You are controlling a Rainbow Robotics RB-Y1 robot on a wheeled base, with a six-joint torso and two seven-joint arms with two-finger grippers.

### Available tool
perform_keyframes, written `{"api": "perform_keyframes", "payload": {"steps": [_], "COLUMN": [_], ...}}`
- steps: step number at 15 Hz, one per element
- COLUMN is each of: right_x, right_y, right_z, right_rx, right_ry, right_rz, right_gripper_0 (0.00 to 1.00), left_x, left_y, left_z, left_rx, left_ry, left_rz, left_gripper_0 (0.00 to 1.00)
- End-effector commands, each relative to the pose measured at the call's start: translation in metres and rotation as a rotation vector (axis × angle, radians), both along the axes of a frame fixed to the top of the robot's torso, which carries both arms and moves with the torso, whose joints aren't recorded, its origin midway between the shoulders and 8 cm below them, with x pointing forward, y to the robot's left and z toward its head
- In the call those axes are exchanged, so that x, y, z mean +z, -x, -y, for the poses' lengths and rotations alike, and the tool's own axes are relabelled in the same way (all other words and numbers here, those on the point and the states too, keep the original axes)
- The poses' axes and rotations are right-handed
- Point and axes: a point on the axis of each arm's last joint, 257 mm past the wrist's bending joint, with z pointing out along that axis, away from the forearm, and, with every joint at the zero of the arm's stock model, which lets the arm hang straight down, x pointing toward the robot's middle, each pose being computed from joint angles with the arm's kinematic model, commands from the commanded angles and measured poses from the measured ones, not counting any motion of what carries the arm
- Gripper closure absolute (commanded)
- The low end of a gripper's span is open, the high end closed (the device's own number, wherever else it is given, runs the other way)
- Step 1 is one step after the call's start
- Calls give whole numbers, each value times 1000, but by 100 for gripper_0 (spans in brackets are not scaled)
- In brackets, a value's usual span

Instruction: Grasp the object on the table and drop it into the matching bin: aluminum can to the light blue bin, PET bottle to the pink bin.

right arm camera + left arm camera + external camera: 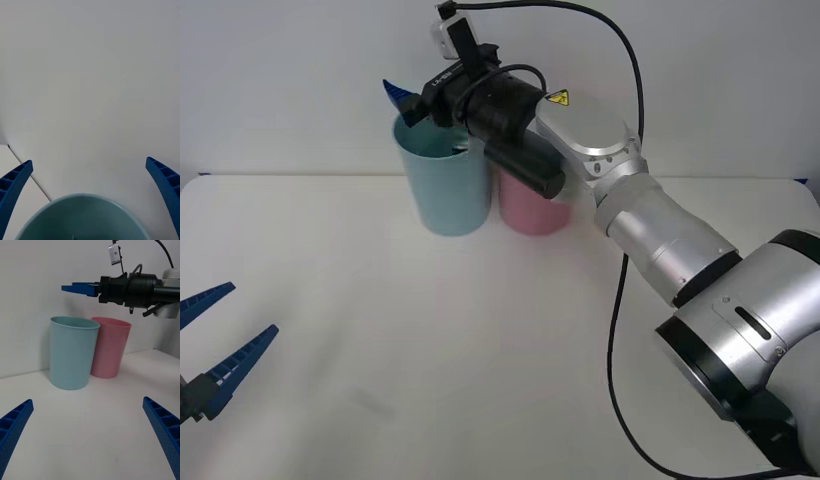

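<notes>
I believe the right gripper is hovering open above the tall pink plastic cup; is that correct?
Not quite: the right gripper hovers open above the tall light blue plastic cup, not the pink plastic cup beside it, as the left wrist view shows.

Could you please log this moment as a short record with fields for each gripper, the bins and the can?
right gripper: open, held above the blue bin's mouth, nothing between its fingers
left gripper: open, low over the table, near the robot
blue bin: upright, beside the pink bin
pink bin: upright, on the blue bin's right
can: cannot tell where it is
</notes>
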Motion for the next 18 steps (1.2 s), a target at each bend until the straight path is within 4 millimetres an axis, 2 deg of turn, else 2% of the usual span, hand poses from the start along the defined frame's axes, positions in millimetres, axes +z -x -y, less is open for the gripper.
{"api": "perform_keyframes", "payload": {"steps": [1, 5, 7, 10, 14, 18], "right_x": [-3, 1, 1, -8, -20, -35], "right_y": [-1, 2, 10, 26, 59, 99], "right_z": [8, 29, 44, 65, 112, 171], "right_rx": [9, 14, 19, 56, 97, 141], "right_ry": [-4, -15, -31, -21, -6, 36], "right_rz": [-6, 18, 40, 58, 86, 96], "right_gripper_0": [0, 0, 0, 0, 0, 0], "left_x": [0, 0, 0, 0, 0, 0], "left_y": [0, 0, 0, 0, 0, 0], "left_z": [0, 0, 0, 0, 0, 0], "left_rx": [0, 0, 0, 0, 0, 0], "left_ry": [0, 0, 0, 0, 0, 0], "left_rz": [0, 0, 0, 0, 0, 0], "left_gripper_0": [0, 0, 0, 0, 0, 0]}}
